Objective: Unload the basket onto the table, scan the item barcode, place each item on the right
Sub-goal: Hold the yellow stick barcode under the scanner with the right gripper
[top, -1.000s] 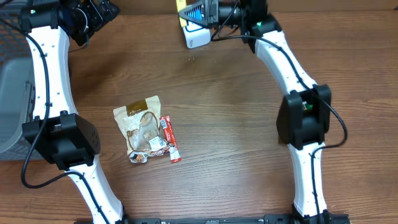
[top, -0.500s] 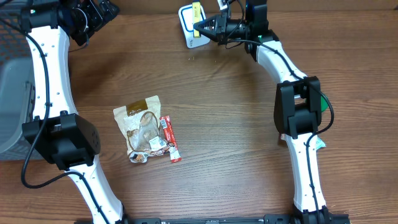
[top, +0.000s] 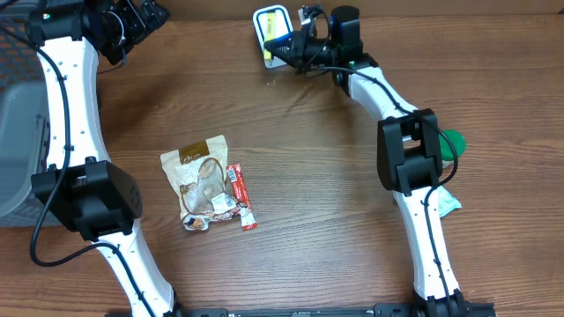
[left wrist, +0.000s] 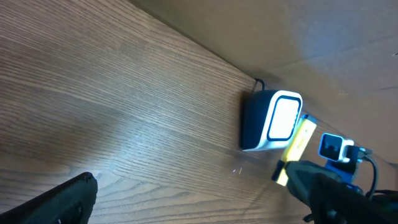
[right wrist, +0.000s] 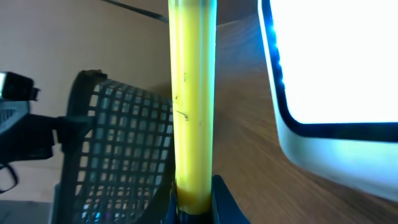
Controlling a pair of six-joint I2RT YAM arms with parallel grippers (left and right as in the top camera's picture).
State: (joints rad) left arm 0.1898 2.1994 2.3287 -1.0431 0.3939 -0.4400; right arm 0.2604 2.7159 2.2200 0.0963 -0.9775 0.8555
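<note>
Perhaps too edge-on to scan

Overhead: the right claw (top: 291, 48) pinches the yellow item (top: 279, 37) just beside the scanner (top: 264, 19); the left claw (top: 139, 19) gapes wide, empty, well apart. Left wrist: the item slants off the lit window — the barcode may miss it. Right wrist: jaws narrow on the item's base; such a thin hold could slip or twist.

Yellow item (right wrist: 191, 99); white-faced scanner (left wrist: 272, 120), dark sides; brown woodgrain table (top: 308, 176); red packet (top: 241, 197), possibly printed.
</note>
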